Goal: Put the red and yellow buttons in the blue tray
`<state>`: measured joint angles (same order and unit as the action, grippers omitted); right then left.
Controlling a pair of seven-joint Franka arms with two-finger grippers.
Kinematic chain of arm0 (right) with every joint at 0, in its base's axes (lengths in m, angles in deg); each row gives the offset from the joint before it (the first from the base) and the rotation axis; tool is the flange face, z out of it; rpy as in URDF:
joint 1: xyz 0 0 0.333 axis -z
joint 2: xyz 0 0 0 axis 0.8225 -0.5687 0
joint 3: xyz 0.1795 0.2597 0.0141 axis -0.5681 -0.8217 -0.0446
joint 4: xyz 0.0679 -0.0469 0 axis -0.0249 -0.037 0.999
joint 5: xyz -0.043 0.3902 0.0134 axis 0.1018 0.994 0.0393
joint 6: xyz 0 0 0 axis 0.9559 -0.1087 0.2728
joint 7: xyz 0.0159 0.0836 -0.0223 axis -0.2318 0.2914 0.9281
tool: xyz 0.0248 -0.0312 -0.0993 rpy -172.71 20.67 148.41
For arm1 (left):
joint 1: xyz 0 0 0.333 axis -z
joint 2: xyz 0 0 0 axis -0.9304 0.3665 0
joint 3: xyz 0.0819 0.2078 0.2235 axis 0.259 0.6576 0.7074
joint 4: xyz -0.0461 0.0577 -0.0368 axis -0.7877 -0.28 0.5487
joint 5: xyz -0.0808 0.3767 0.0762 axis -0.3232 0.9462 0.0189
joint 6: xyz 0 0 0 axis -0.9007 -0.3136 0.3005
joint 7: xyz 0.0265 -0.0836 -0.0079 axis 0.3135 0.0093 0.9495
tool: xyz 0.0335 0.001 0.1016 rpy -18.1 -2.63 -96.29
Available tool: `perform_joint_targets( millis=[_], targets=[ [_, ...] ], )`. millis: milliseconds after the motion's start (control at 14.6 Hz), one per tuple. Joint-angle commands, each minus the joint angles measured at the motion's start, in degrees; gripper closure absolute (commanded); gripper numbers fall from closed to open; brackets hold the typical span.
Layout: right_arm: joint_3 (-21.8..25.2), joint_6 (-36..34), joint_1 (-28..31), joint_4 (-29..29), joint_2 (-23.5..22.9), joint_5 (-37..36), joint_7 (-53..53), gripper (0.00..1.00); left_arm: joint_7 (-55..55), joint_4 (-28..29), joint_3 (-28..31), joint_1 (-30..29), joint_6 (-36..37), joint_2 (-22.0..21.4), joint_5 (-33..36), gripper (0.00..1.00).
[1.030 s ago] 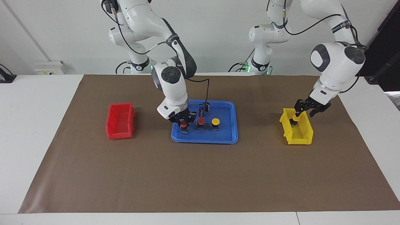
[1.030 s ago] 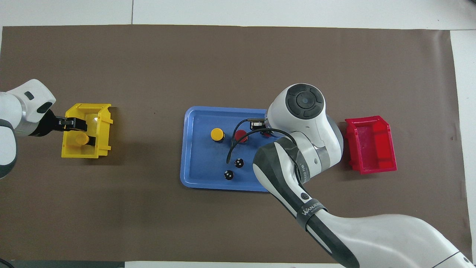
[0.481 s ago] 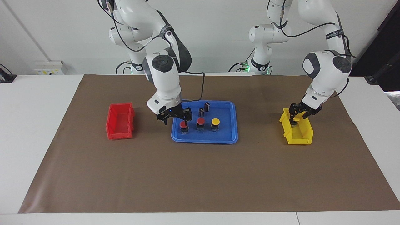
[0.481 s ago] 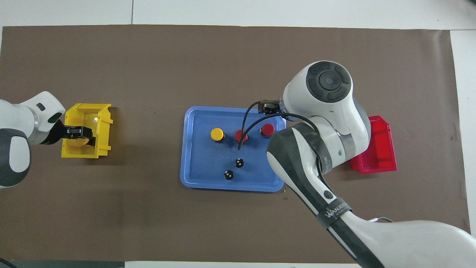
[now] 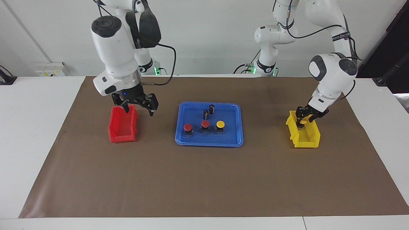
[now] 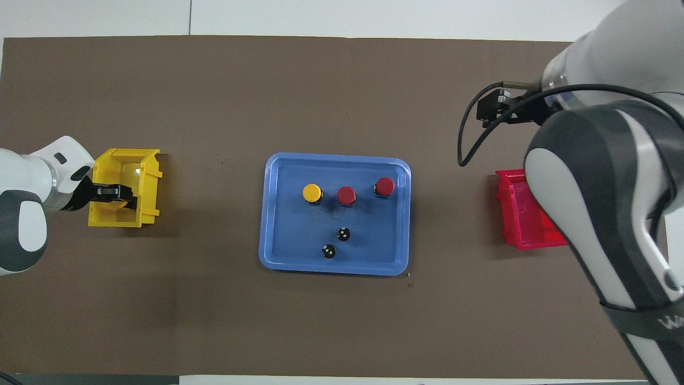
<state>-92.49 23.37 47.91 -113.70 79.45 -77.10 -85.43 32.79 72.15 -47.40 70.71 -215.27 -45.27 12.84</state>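
The blue tray (image 5: 209, 143) (image 6: 334, 270) lies mid-table. In it stand two red buttons (image 5: 188, 127) (image 5: 205, 124) and one yellow button (image 5: 220, 124) in a row; they also show in the overhead view (image 6: 385, 185) (image 6: 346, 195) (image 6: 311, 193). My right gripper (image 5: 138, 108) is open and empty, raised beside the edge of the red bin (image 5: 123, 124) that faces the tray. My left gripper (image 5: 303, 118) (image 6: 113, 192) is down in the yellow bin (image 5: 306, 138) (image 6: 145, 182), closing on the second yellow button (image 5: 307, 121).
Two small dark cylinders (image 5: 212, 109) (image 5: 205, 114) stand in the tray, nearer to the robots than the buttons. The red bin (image 6: 526, 224) is toward the right arm's end of the table, the yellow bin toward the left arm's end. A brown mat covers the table.
My right gripper let go of a red button in the tray, rose and swung away toward the red bin. My left gripper came down in the yellow bin around the yellow button.
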Motion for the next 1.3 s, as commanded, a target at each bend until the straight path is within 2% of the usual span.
perform_joint_targets(
  millis=[0,137,206,343,481,618,687,824,1030,1236],
  targets=[
    [-0.73,-3.9,4.69,-0.25,4.11,-0.62,4.51,0.0,0.37,1.69,-0.45,-0.71,-2.46,-0.49,0.85,0.47],
    [-0.73,-6.89,8.29,-0.17,5.0,-0.1,11.34,0.0,0.9,0.81,-0.37,-0.71,-1.95,0.12,0.93,0.93],
    [-0.73,-8.47,9.7,0.01,5.18,-0.18,13.38,0.0,1.16,-0.5,-0.36,-0.71,-1.16,0.21,0.94,0.99],
    [-0.73,-10.68,11.99,0.8,5.79,-0.45,17.42,0.0,1.16,-5.83,-0.36,-0.63,6.44,0.04,1.28,0.99],
    [-0.73,-10.16,13.49,-0.43,6.5,-0.36,20.86,0.0,0.99,-15.14,-0.45,-0.54,18.13,-0.31,3.91,0.99],
    [-0.73,-9.72,14.28,-1.65,6.85,-0.27,21.22,0.0,0.03,-22.63,-0.71,0.25,24.93,0.03,4.19,0.99],
    [-0.47,-9.02,14.9,-3.49,7.89,-0.27,21.4,0.0,-2.94,-23.44,-1.24,1.73,24.87,0.12,4.19,0.99],
    [2.25,-9.54,14.81,-4.73,10.0,-0.27,23.06,0.0,-10.85,-21.7,-1.33,9.27,23.46,-0.14,4.1,0.99],
    [6.56,-10.59,12.45,-5.62,10.45,-0.27,26.32,0.0,-16.29,-19.68,-1.42,16.84,22.15,0.12,2.09,0.99],
    [6.57,-10.59,10.87,-5.26,9.93,-0.53,25.88,0.0,-27.64,-19.58,-1.51,24.75,15.83,3.54,-0.03,0.99]
  ],
)
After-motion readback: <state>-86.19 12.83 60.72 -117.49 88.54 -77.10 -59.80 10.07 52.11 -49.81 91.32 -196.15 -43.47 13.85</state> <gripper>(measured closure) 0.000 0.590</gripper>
